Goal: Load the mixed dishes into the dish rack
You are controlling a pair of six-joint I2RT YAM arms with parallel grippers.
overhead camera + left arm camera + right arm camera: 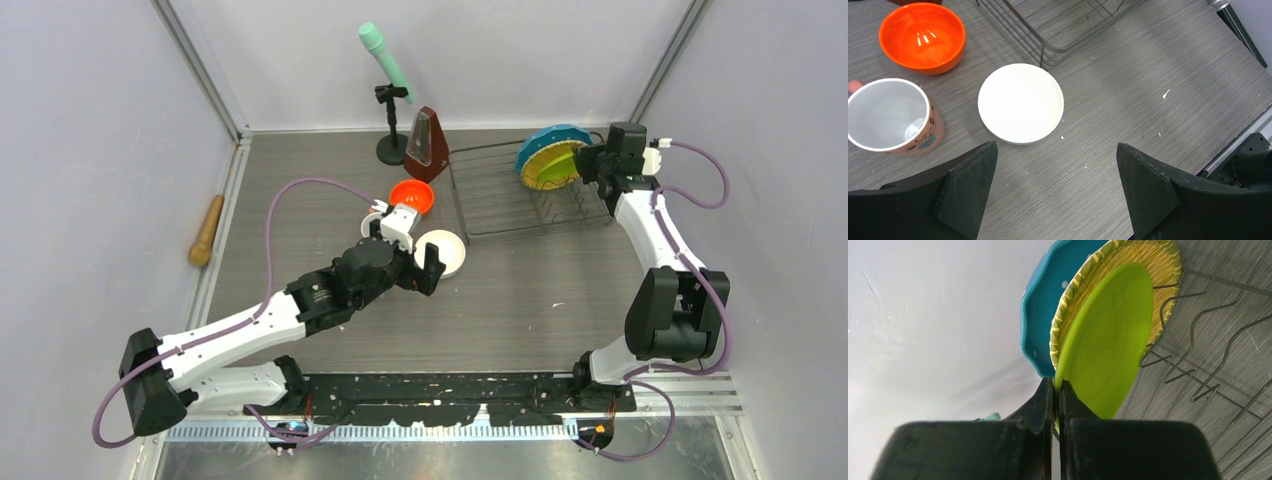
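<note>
The dish rack (500, 190) stands at the back right. The teal plate (545, 138) and the lime-green plate (553, 166) stand upright in its right end. My right gripper (1057, 386) is shut on the rim of the lime-green plate (1108, 340), with the yellow woven plate just behind it. My left gripper (1055, 147) is open and empty above the table, just short of the white bowl (1020, 102). The orange bowl (922, 35) and the pinkish mug (890, 115) sit left of the white bowl. The rack's corner (1048, 40) is to the right of them. The small grey-white mug is out of view.
A brown metronome (427, 140) and a teal microphone on a black stand (385, 60) stand at the back, left of the rack. A wooden rolling pin (207, 230) lies beyond the left rail.
</note>
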